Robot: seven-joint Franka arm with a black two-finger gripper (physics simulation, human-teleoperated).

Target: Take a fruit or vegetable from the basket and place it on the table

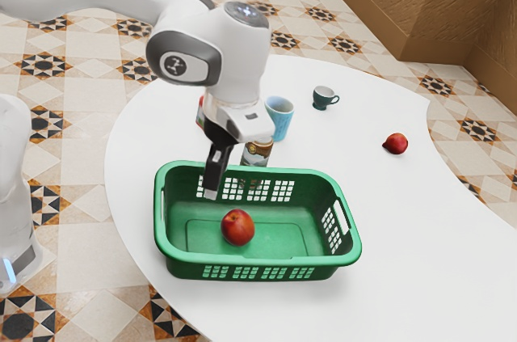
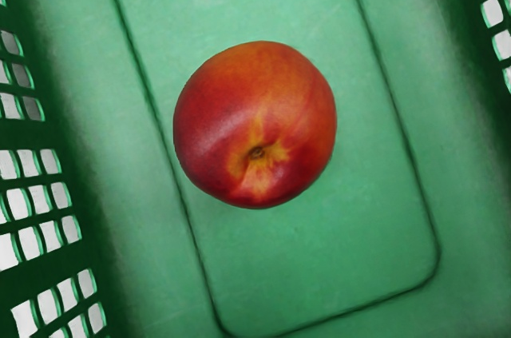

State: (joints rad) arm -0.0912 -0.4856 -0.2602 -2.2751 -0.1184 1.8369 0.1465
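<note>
You can't tell whether the tool [image 1: 212, 188] is open or closed, and lowering it off-centre could roll the round nectarine [image 1: 238, 228] toward the near side of the basket [image 1: 258, 261].

Layout of the table [image 1: 396, 237], as an onlooker sees it. The basket [image 1: 347, 257] stands near the table's edge; on its floor, slightly to the exterior view's left of centre, lies the nectarine [image 1: 238, 228]. Just behind the basket is a container [image 1: 259, 149]; behind that, a tumbler [image 1: 279, 118]. Farther back and right in the exterior view stands a teacup [image 1: 323, 99]; right of and nearer than the teacup, a round fruit or vegetable [image 1: 397, 144].
</note>
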